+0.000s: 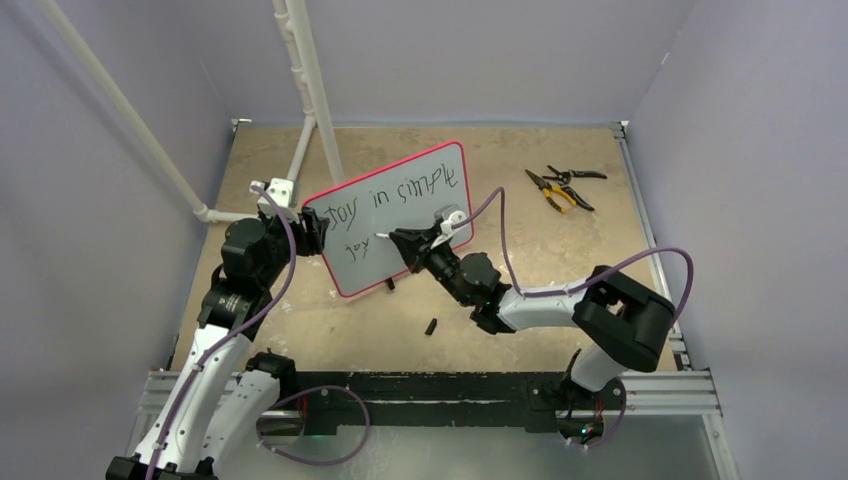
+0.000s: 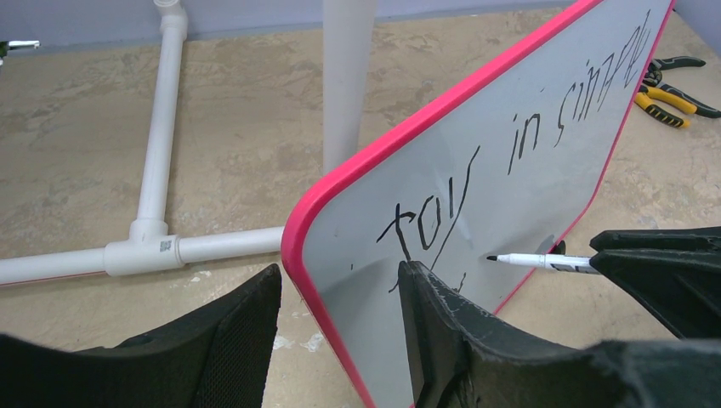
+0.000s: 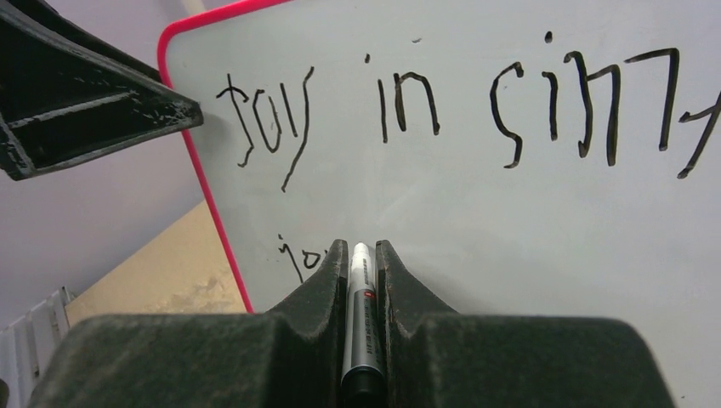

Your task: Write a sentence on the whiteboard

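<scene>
The top view takes in the whole whiteboard [image 1: 410, 212], standing mid-surface [image 1: 300, 335], pliers [image 1: 560, 188] well apart. Only the left wrist view shows the marker [image 2: 544, 262] tip against the board. The board's long axis runs near-left to far-right, and the sentence [image 3: 384, 106] faces the arms. The left fingers [image 2: 425, 306] clamp its left edge. The right fingers [image 3: 327, 280] pinch the marker.

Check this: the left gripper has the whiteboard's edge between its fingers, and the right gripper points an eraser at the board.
Not an eraser: the right gripper is shut on a marker, plain in the right wrist view. The rest stands: the left gripper has the edge of the whiteboard between its fingers.
</scene>
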Robot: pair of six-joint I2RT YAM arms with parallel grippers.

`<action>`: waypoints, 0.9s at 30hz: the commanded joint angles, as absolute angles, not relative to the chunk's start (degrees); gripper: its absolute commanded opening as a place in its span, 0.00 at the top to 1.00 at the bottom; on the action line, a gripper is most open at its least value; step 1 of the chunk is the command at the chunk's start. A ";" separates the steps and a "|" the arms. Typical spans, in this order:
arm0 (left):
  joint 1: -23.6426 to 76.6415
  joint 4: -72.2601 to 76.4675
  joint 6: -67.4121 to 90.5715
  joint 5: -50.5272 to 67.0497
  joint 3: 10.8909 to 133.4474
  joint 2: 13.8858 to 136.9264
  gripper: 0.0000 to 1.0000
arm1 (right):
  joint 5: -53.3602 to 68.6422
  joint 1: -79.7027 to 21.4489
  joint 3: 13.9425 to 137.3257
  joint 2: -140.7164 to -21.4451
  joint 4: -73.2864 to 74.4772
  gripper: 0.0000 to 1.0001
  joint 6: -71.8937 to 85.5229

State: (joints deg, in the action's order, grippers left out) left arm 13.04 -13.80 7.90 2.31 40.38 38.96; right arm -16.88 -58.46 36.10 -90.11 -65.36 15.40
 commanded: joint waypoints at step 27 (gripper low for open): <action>13.01 -11.49 7.53 2.81 40.18 38.35 0.47 | -17.96 -57.22 37.63 -92.19 -64.36 1.00 15.31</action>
State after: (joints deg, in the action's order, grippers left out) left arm 13.04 -13.80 7.90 2.33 40.38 38.87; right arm -14.37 -57.41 36.56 -92.84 -65.19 15.46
